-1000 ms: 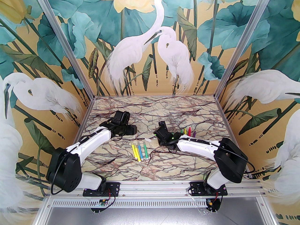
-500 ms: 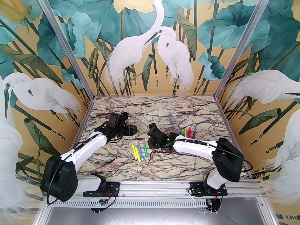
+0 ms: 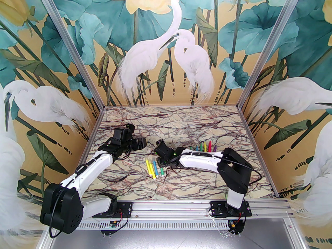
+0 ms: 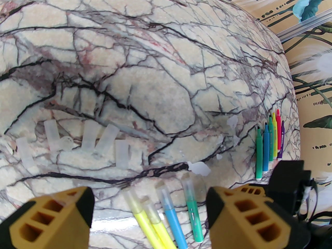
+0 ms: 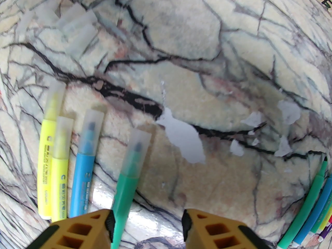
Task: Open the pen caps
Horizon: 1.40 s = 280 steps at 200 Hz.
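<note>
Several capped pens lie side by side: two yellow, one blue, one green, each with a see-through pen cap on its tip. My right gripper is open just above them. The green pen's body runs along the inner side of its left finger. Several loose pen caps lie scattered on the marble further left. My left gripper hangs open and empty, above and behind the capped pens. In the top view the right gripper is at the pens and the left gripper is to their far left.
A row of uncapped pens lies right of centre behind the right forearm; they also show as uncapped pens in the left wrist view. White patches mark the marble-patterned table. Painted walls close in three sides.
The right arm has swung left and down from near the uncapped row to the capped pens. The left arm has drawn back to the left.
</note>
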Each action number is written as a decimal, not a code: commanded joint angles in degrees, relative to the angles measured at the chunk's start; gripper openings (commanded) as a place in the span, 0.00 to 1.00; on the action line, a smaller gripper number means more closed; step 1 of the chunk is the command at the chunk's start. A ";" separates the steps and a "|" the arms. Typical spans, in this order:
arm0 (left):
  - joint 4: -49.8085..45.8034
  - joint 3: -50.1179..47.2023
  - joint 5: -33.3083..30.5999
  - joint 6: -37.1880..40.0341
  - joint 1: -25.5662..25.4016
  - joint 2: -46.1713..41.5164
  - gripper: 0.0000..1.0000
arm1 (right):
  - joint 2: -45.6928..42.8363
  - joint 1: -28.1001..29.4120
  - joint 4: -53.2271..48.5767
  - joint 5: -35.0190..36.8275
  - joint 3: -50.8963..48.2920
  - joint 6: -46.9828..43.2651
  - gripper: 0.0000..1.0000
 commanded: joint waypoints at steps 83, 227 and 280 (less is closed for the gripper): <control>1.92 -1.62 -0.63 -1.31 0.77 -2.18 0.76 | 5.39 2.03 -1.72 -1.79 3.18 2.33 0.46; 1.82 -1.88 -0.98 -1.55 0.81 -2.54 0.77 | 9.60 2.09 -4.62 0.58 5.58 2.87 0.24; 2.27 -1.71 1.55 -1.25 0.81 -2.10 0.77 | 8.04 2.01 -4.23 1.88 4.75 2.61 0.17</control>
